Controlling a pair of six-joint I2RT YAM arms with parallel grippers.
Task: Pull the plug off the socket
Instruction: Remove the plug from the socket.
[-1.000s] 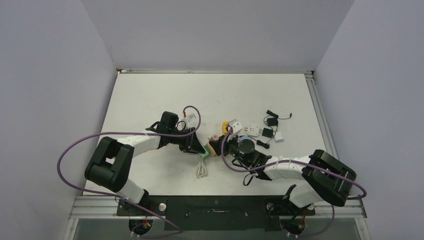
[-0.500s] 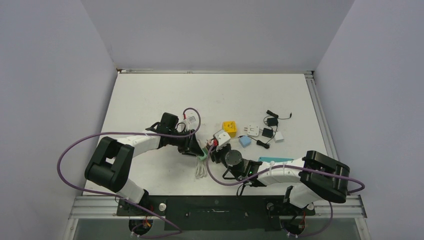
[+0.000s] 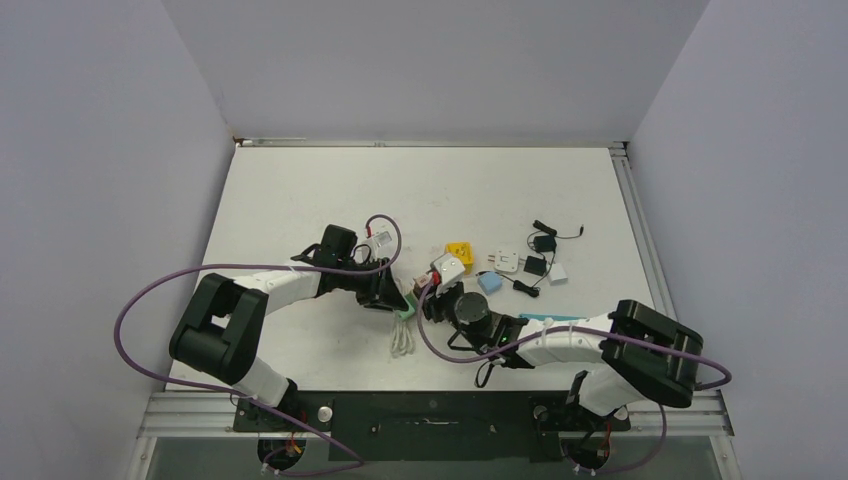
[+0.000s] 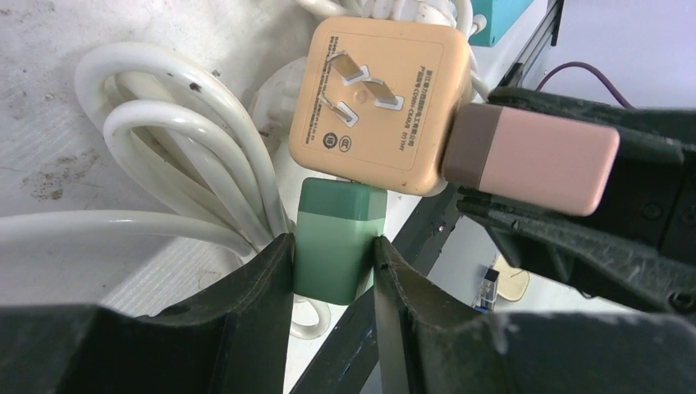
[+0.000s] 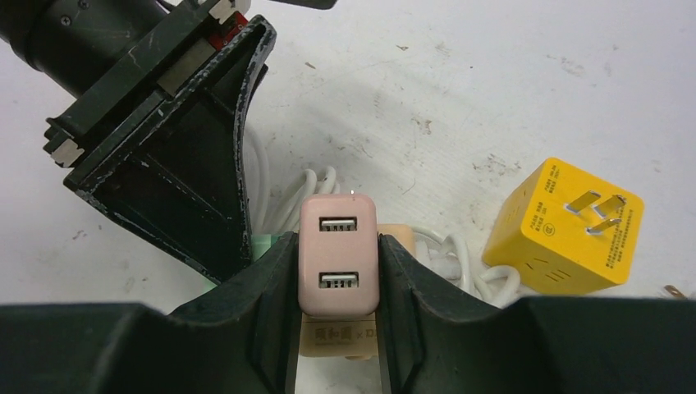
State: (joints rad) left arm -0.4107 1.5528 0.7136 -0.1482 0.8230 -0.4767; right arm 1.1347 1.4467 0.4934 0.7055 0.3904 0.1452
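- From the top camera, both arms are reaching to the middle of the white desk (image 3: 300, 200). The left gripper (image 3: 395, 297) and the right gripper (image 3: 432, 300) are sitting very near each other. A white cable (image 3: 402, 338) is lying in loops just below them. A yellow cube (image 3: 459, 254), a blue block (image 3: 489, 282), a white adapter (image 3: 508, 262) and small black chargers (image 3: 540, 253) are lying to the right. The plugs are too small to make out here.
- From the left wrist camera, the left fingers (image 4: 263, 287) are squeezing a green plug (image 4: 335, 240) on both sides. A tan socket block (image 4: 379, 103) is touching the top of the green plug, with its metal prongs facing the camera. A pink plug (image 4: 533, 156) is sticking out of its right side, held between the right arm's black fingers. The white cable is curling at the left.
- From the right wrist camera, the right fingers (image 5: 275, 287) are clamping the pink plug (image 5: 338, 256), and its two USB holes are showing. The tan block is peeking out beneath it. The yellow cube (image 5: 566, 230) is sitting apart on the right, prongs up.
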